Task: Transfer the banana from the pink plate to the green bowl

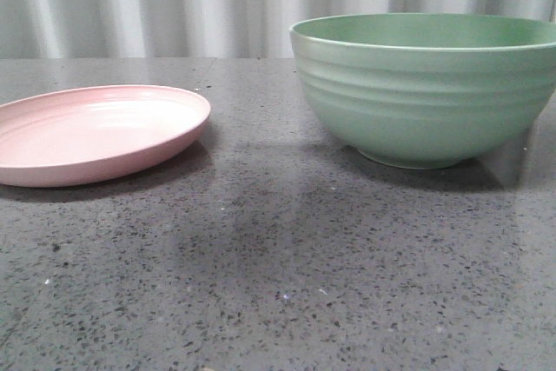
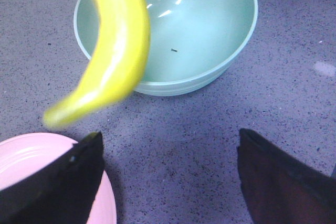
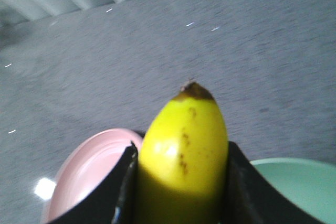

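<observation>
Grey speckled table, right fingers pinching banana, left fingers spread.

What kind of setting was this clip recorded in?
Probably a lab or staged test bench, not a real kitchen: a bare speckled grey countertop, a pale pleated curtain as backdrop, and only a pink plate and green bowl laid out.

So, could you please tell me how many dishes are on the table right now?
2: the pink plate sits to the left, empty, and the green bowl stands to the right, also empty. None looks hidden.
</observation>
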Robot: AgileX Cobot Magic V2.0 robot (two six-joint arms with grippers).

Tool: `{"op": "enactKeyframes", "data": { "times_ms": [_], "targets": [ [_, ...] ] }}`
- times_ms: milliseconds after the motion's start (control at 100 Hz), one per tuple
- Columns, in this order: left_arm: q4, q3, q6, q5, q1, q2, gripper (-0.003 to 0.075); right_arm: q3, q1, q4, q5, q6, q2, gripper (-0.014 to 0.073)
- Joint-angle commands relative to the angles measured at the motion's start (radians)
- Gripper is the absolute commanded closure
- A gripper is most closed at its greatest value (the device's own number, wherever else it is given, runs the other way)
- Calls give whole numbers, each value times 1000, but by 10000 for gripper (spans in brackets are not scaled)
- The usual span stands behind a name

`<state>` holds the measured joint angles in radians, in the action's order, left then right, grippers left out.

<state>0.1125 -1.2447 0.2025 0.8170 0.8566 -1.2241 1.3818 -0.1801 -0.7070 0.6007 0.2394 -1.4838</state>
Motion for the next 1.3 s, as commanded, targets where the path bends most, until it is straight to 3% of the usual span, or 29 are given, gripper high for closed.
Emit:
{"op": "enactKeyframes", "data": {
  "times_ms": [0,280,380,500,620,690,1030,1100,1140,1200,1290],
  "targets": [
    [7,-35,-13,-56,5,28,226,38,42,44,-47,11,43,665],
    [8,-35,-13,-67,5,28,226,38,68,259,-37,11,39,665],
    [8,-35,-13,-67,5,28,226,34,68,283,-37,11,31,657],
    [16,-35,-15,-69,5,28,226,29,68,309,-27,11,12,542],
    [17,-35,-15,-69,5,28,226,29,68,311,-8,11,-8,325],
    [17,-35,-15,-69,5,28,226,29,68,311,-1,11,-18,251],
    [19,-35,-43,-71,5,29,231,29,68,320,-10,11,-16,240],
    [15,-35,-60,-71,5,32,287,29,68,344,-3,11,-3,259],
    [6,-35,-80,-71,5,34,357,29,68,354,10,11,6,298],
    [-11,-35,-114,-65,5,41,503,29,68,366,30,11,22,386],
    [-39,-31,-137,-48,5,64,741,29,68,388,56,11,50,587]
  ]
}}
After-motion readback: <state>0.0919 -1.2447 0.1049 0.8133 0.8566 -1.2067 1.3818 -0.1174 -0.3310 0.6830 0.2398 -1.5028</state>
